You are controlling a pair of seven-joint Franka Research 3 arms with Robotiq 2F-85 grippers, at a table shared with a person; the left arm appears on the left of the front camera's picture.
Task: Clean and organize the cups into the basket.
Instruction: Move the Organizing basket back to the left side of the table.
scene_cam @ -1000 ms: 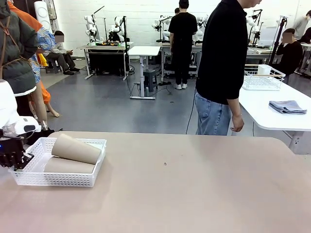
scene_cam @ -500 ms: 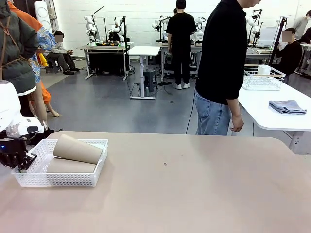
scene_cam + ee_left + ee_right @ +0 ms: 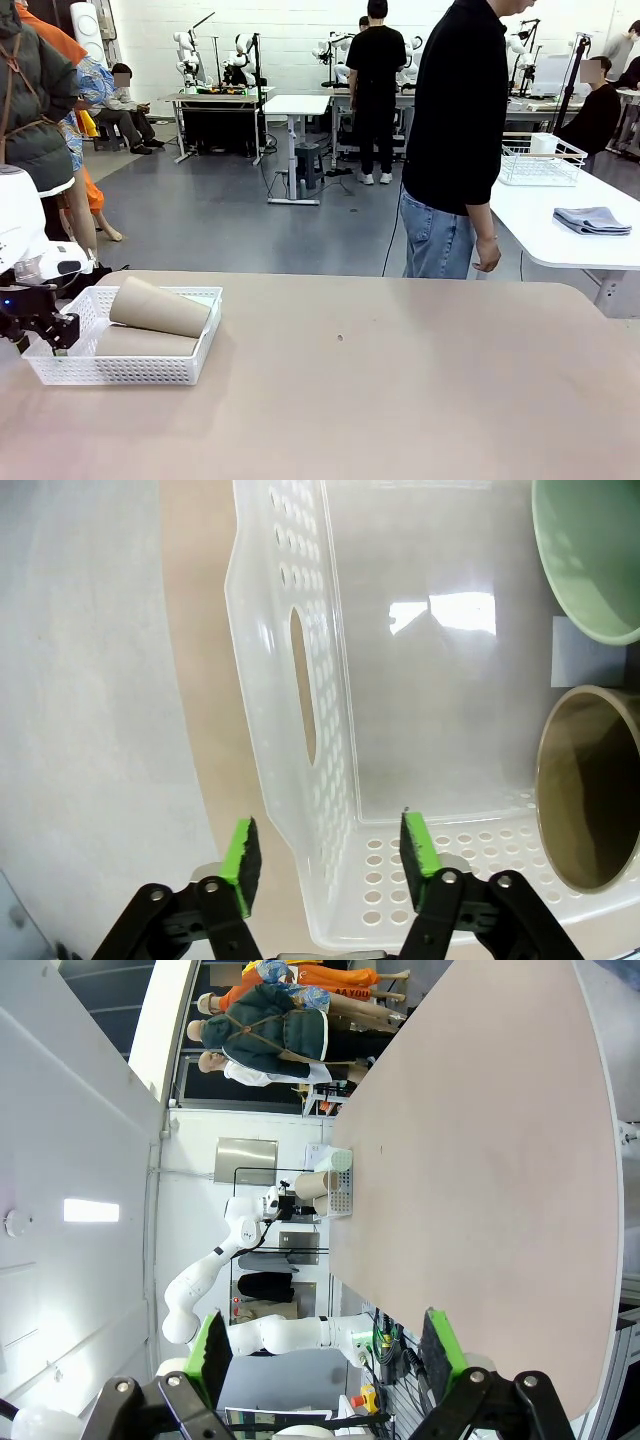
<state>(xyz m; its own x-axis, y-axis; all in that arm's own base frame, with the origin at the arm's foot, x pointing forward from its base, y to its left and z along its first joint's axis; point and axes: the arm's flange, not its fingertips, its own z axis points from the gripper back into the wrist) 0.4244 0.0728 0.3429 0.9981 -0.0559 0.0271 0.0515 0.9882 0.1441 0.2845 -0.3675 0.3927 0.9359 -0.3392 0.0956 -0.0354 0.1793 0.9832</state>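
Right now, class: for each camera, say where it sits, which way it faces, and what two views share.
Front: between the arms, facing across the table at a person; left gripper shows.
Left wrist: looks down over the basket wall; open fingers straddle it.
Right wrist: rolled sideways, along the table; open right gripper.
Shared: basket and cups.

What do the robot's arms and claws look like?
The arms are smooth white rounded segments; the left arm shows this best. Each ends in a black two-finger claw with bright green pads: the left gripper and the right gripper. Silver bolts dot the black finger links. A small blue light glows on the left wrist.
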